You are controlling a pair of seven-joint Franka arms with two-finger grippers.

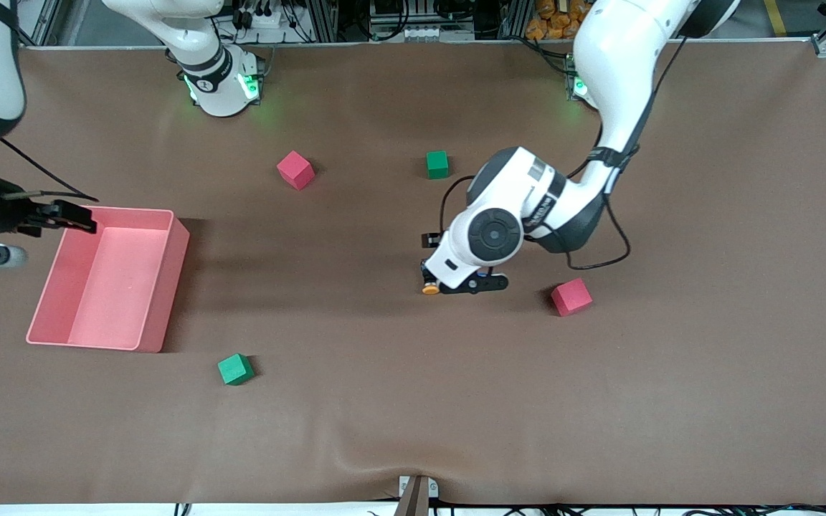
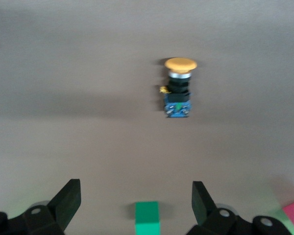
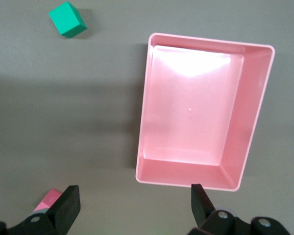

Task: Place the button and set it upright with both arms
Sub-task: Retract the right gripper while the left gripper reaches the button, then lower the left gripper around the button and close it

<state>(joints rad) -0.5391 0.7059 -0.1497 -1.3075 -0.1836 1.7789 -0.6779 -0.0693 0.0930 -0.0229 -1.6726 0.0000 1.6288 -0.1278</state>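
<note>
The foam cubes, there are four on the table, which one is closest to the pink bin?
The green cube nearest the front camera, lying just off the pink bin's corner. The other green cube and both pink-red cubes lie farther away.

Orange-capped button (image 2: 178,89) lying on side, mid-table.

Two green cubes (image 1: 437,164), two pink-red cubes (image 1: 295,170), one pink bin (image 1: 162,301), one button (image 1: 429,289).

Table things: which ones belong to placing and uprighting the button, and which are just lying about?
Belongs to the job:
- button, lying on its side
- left gripper, open over it
- right gripper, open over the pink tray's edge, moving

Just lying about:
- two green cubes
- two red cubes
</note>
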